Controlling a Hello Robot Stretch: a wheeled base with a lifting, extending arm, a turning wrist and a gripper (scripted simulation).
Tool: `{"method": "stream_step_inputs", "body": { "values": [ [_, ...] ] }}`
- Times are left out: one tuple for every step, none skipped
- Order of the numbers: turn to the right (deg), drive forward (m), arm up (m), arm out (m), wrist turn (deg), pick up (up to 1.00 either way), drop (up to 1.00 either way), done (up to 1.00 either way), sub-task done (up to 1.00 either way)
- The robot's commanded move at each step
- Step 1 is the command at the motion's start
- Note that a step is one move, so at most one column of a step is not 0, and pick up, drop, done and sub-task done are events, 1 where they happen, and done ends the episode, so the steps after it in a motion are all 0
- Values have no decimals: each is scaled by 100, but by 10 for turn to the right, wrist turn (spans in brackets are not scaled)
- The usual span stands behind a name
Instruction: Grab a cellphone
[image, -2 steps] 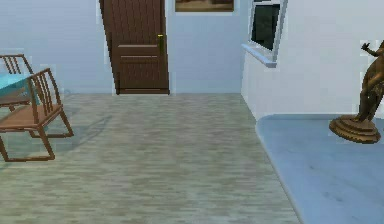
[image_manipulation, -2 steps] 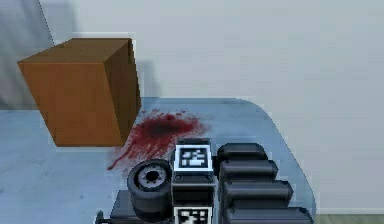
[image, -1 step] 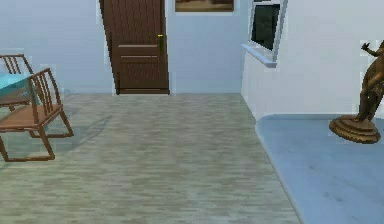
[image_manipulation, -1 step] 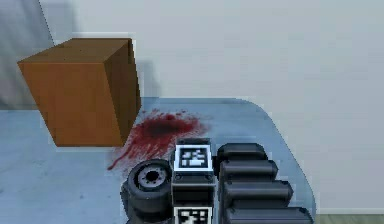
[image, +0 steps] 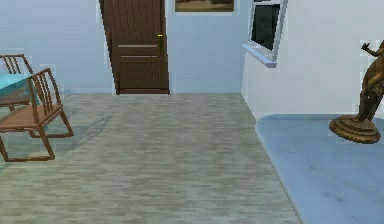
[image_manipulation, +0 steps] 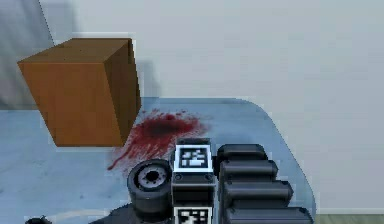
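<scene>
My claw (image_manipulation: 148, 186) sits at the tabletop (image_manipulation: 240, 125) near a brown box (image_manipulation: 82, 92), state I can't tell; cellphone not grabbed yet.

No words, numbers or brand names can be read on anything here; the only marks are black block patterns on the two white squares (image_manipulation: 192, 158) at the end of the arm (image_manipulation: 250, 190), which form no letters.

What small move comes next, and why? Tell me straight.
Probably roll forward a little along the table: by the gripper lie a brown box and a red stain, neither a phone, and the blue-grey top runs on ahead toward the statue.
</scene>
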Motion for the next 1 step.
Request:
{"method": "stream_step_inputs", "body": {
  "values": [
    [0, 0, 0, 0, 450, 0, 0, 0, 0]
  ]
}}
